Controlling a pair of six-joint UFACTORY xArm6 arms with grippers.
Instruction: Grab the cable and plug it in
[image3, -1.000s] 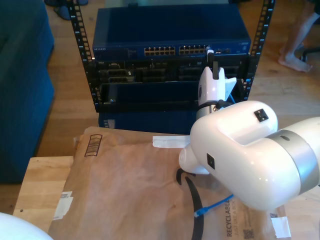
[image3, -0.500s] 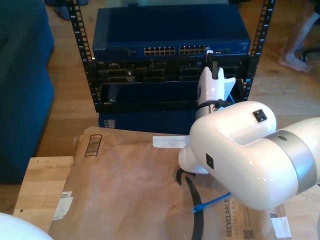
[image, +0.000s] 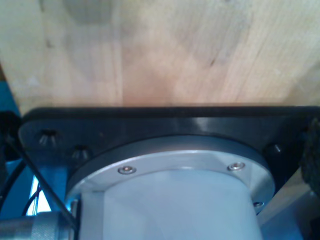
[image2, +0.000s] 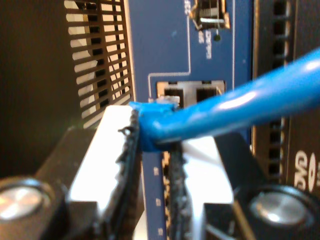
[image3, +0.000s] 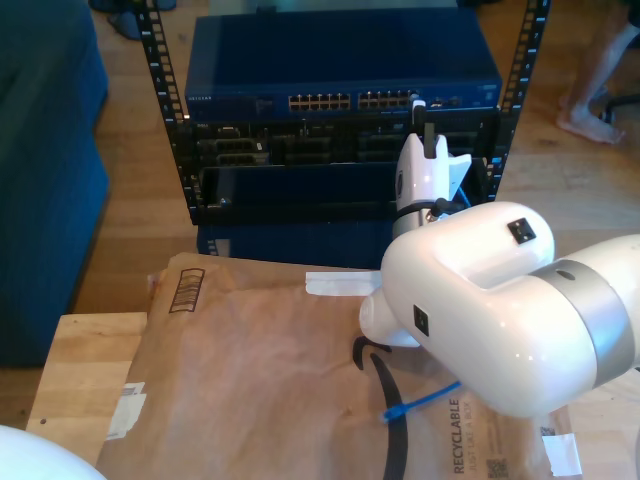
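My second gripper is shut on the booted end of the bright-blue cable. The plug tip sits just in front of a pair of ports on the blue switch's face; I cannot tell whether it is touching. In the exterior view this gripper is at the right end of the switch's port row, on the big white arm. The cable's other end lies on brown paper below that arm.
The switch sits in a black rack on a wooden floor. Brown packing paper covers a wooden table. A white rounded arm part is at the exterior view's lower left. A person's bare legs stand at that view's upper right.
The cable's free end on the paper has crept slightly toward the exterior view's left. The gripper at the switch has barely moved.
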